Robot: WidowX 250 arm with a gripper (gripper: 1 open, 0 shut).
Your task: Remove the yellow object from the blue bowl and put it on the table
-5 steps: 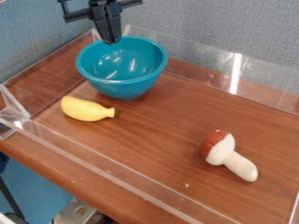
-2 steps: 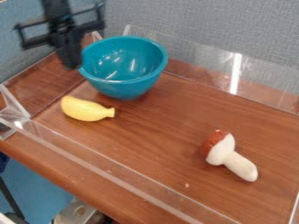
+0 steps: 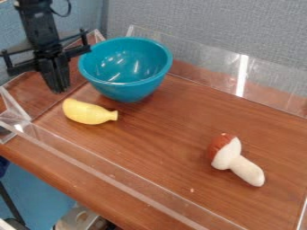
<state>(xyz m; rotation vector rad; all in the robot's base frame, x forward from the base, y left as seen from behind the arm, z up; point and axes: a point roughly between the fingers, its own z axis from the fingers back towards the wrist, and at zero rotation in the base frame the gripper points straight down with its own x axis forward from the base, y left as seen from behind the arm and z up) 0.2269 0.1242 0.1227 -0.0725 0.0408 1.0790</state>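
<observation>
The yellow object (image 3: 89,111), a small banana-like toy, lies on the table (image 3: 168,135) just in front of the blue bowl (image 3: 126,67). The bowl stands upright at the back left and looks empty inside. My gripper (image 3: 57,84) hangs point-down to the left of the bowl, above and behind the yellow object, apart from both. Its dark fingers are shut together with nothing between them.
A mushroom toy (image 3: 235,158) with a brown cap and tan stem lies at the right front. Low clear acrylic walls (image 3: 240,72) edge the tabletop. A grey-blue wall stands behind.
The gripper has travelled from above the bowl's back rim to the left and down, ending beside the bowl. The yellow object, bowl and mushroom have stayed put.
</observation>
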